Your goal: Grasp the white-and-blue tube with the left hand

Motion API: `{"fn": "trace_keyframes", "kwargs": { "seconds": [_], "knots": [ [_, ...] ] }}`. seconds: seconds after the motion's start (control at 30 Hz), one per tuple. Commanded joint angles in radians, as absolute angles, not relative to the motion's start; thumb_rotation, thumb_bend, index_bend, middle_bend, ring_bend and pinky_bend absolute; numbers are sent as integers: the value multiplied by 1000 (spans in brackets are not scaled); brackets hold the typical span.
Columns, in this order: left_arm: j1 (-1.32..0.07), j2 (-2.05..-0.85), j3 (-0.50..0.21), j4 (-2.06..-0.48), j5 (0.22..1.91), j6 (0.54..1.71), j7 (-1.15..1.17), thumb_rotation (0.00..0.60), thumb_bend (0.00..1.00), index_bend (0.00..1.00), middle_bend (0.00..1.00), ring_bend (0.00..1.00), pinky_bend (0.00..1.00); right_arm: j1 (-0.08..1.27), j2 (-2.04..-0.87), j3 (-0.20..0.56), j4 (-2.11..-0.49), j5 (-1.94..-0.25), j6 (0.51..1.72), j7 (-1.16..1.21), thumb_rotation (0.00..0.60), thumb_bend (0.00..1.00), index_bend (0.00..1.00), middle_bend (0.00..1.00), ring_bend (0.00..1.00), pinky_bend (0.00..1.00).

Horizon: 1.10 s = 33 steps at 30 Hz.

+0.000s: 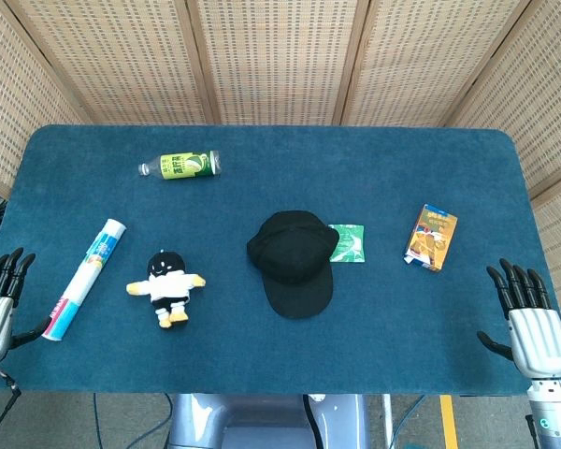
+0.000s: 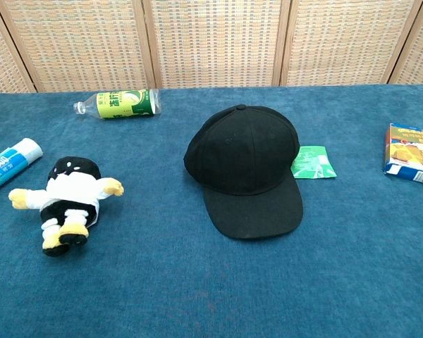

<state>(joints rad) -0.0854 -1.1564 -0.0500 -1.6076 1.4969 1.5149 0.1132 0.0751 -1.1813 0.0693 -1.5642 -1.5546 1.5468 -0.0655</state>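
The white-and-blue tube (image 1: 86,276) lies flat on the blue table at the left, slanting from near front left to farther right; the chest view shows only its far end (image 2: 13,160) at the left edge. My left hand (image 1: 0,297) hovers at the table's left front edge, fingers spread, a short way left of the tube's near end and not touching it. At the right front edge my right hand (image 1: 531,323) is also spread and holds nothing. Neither hand appears in the chest view.
A small plush doll (image 1: 166,286) lies just right of the tube. A black cap (image 1: 293,261) sits mid-table over part of a green packet (image 1: 350,243). A green-labelled bottle (image 1: 179,166) lies at the back left, an orange box (image 1: 431,237) at the right.
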Motion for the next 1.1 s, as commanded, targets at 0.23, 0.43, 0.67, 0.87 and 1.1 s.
{"fn": "trace_keyframes", "kwargs": {
  "seconds": [0.23, 0.43, 0.67, 0.87, 1.1],
  "knots": [
    [-85, -1154, -50, -1608, 1493, 1512, 110, 600, 216, 0, 0, 0, 0, 75, -1180, 66, -1565, -1560, 1545, -59, 600, 127, 0, 0, 0, 0],
    [-89, -1155, -53, -1606, 1488, 1504, 108, 600, 216, 0, 0, 0, 0, 76, -1180, 67, -1567, -1559, 1543, -60, 600, 127, 0, 0, 0, 0],
    [-91, -1155, -53, -1606, 1484, 1499, 106, 600, 216, 0, 0, 0, 0, 77, -1179, 67, -1568, -1557, 1540, -59, 600, 126, 0, 0, 0, 0],
    [-89, -1154, -52, -1610, 1487, 1502, 104, 600, 215, 0, 0, 0, 0, 75, -1177, 67, -1568, -1555, 1541, -55, 600, 126, 0, 0, 0, 0],
    [-95, -1147, -50, -1623, 1484, 1486, 96, 600, 229, 103, 0, 0, 0, 76, -1176, 66, -1567, -1557, 1538, -46, 600, 127, 0, 0, 0, 0]
  ]
}}
